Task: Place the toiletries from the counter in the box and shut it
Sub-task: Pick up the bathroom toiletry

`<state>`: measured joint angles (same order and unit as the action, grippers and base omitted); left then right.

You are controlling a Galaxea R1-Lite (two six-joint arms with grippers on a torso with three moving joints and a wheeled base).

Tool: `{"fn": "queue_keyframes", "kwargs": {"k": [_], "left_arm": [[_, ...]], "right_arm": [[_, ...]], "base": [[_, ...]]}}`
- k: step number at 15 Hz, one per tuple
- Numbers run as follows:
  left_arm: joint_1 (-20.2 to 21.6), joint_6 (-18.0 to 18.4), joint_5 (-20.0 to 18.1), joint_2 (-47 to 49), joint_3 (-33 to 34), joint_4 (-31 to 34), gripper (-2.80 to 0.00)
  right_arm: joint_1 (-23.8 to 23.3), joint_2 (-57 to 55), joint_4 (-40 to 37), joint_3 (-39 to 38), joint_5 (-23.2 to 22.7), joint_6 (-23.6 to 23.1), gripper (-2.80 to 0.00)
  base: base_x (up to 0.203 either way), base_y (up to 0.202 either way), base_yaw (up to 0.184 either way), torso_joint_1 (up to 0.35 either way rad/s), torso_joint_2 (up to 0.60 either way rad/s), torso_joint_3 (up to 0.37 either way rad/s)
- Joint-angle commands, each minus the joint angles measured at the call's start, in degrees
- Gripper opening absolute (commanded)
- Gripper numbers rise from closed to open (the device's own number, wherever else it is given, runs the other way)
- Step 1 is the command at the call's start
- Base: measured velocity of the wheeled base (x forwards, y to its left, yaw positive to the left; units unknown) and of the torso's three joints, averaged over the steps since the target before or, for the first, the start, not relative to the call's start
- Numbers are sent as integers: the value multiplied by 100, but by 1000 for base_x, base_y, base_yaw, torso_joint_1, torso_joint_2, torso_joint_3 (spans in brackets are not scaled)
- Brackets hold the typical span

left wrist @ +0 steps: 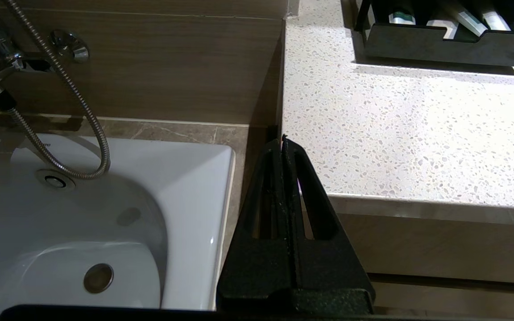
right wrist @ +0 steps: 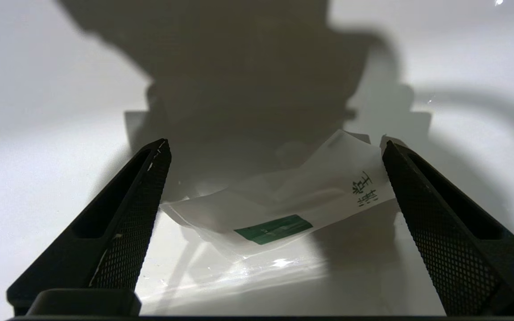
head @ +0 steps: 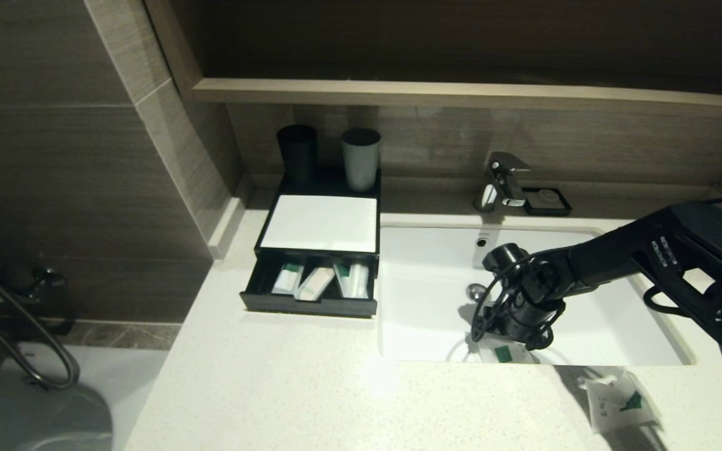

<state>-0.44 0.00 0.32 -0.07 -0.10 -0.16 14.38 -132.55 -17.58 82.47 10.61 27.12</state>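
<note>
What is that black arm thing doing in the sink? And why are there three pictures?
It's a robot with two arms, and each picture comes from a different camera. One camera sits on its head and looks down at the counter. The other two sit on its wrists, just behind each hand.

The right hand is down in the white basin, fingers wide open, either side of a small packet with a green mark. It holds nothing yet. The left hand waits, shut, beside the counter over a bathtub.

The black box has its drawer open, with some packets already inside. Another packet lies on the counter near the front edge. Two cups stand on the back of the box's top.
</note>
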Motion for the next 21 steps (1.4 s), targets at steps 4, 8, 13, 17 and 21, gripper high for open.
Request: {"fn": "queue_keyframes", "kwargs": {"k": [4, 8, 13, 17, 21], "left_arm": [[0, 0, 3, -1, 1, -2, -280], [0, 0, 3, -1, 1, -2, -280], [0, 0, 3, 5, 1, -2, -280], [0, 0, 3, -1, 1, -2, -280], [0, 0, -2, -1, 1, -2, -280]], "right_arm": [[5, 1, 9, -289, -6, 148, 0], [12, 2, 9, -399, -6, 170, 0], [12, -17, 9, -434, 12, 223, 0], [12, 27, 9, -434, 3, 293, -280], [26, 185, 9, -372, 11, 293, -280]], "base": [[0, 0, 0, 0, 0, 0], [0, 0, 0, 0, 0, 0], [0, 0, 0, 0, 0, 0], [0, 0, 0, 0, 0, 0], [0, 0, 0, 0, 0, 0]]}}
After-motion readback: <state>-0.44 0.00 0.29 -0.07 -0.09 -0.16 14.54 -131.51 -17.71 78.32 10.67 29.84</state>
